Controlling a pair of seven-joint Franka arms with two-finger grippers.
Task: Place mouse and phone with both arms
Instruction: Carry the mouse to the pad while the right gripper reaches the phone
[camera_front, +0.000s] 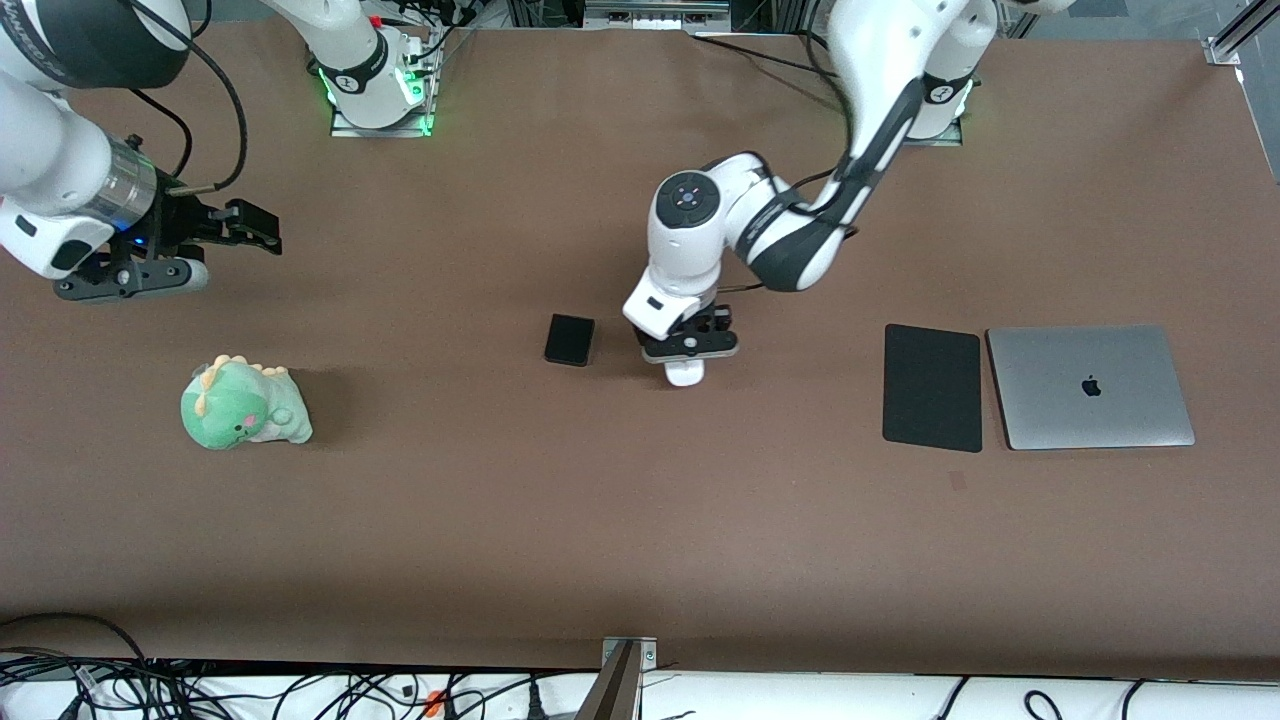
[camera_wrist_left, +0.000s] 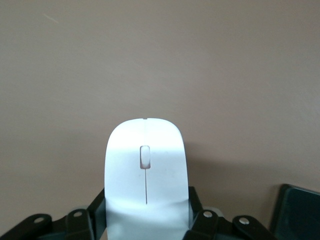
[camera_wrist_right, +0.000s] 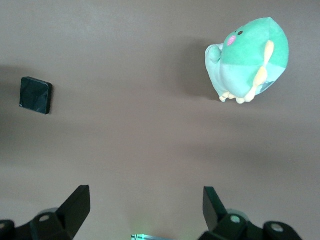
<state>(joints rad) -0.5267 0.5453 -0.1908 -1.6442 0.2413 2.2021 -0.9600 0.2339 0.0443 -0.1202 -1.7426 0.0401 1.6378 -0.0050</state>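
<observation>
Left gripper (camera_front: 688, 352) down at mid-table, 2 fingers (camera_wrist_left: 200, 220) closed against the sides of the white mouse (camera_front: 685, 373), which sits low over the brown table (camera_front: 640, 520). Black phone (camera_front: 570, 340) flat on the table just beside it, toward the right arm's end. Right gripper (camera_front: 245, 228) up over that end, spread wide, holding nothing. Green plush dinosaur (camera_front: 243, 404) nearer the front camera. Black mouse pad (camera_front: 932, 387) and closed laptop (camera_front: 1090, 386) side by side toward the left arm's end.

Brown table (camera_front: 640, 540); cables (camera_front: 300, 690) along its near edge.
</observation>
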